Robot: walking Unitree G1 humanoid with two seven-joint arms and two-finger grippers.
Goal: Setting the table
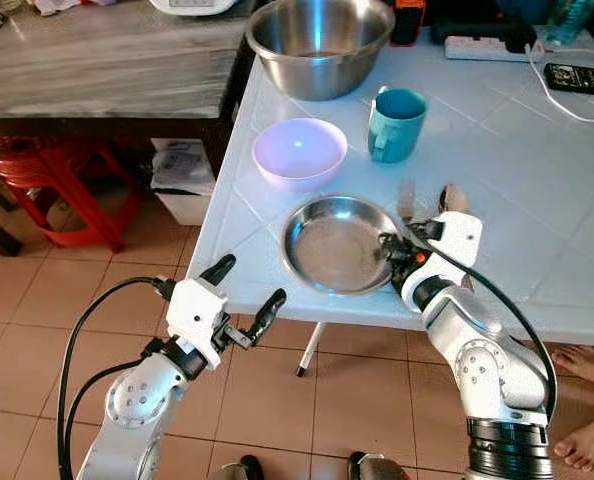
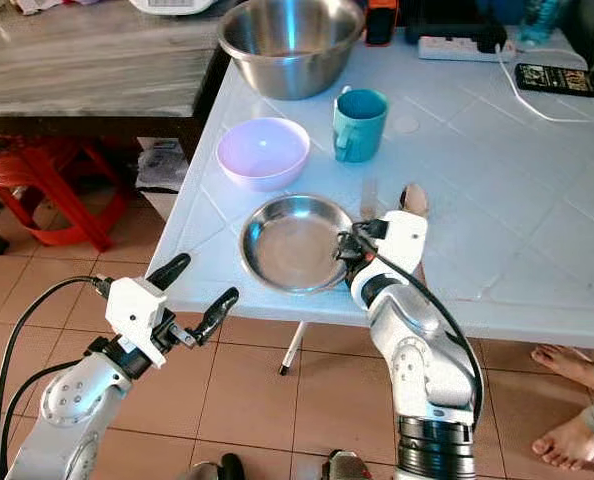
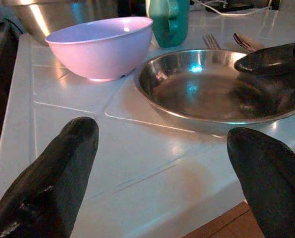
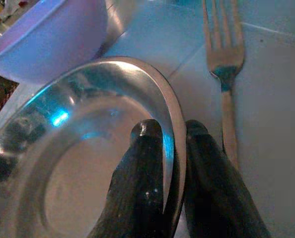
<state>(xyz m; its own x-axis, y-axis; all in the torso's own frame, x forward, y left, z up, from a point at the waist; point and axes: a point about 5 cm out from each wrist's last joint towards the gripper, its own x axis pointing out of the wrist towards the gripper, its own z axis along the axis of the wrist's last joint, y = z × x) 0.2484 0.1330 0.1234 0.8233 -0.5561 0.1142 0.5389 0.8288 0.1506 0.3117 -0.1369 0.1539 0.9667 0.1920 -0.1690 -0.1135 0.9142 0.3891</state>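
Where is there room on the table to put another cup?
Bare tabletop lies right of the teal mug and fork. Crowded: pink bowl, steel plate held by the right hand.

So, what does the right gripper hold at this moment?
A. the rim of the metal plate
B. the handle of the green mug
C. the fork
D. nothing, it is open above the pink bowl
A: in the right wrist view the right gripper has one finger inside and one outside the rim of the metal plate, pinching it, with the fork lying free beside it.
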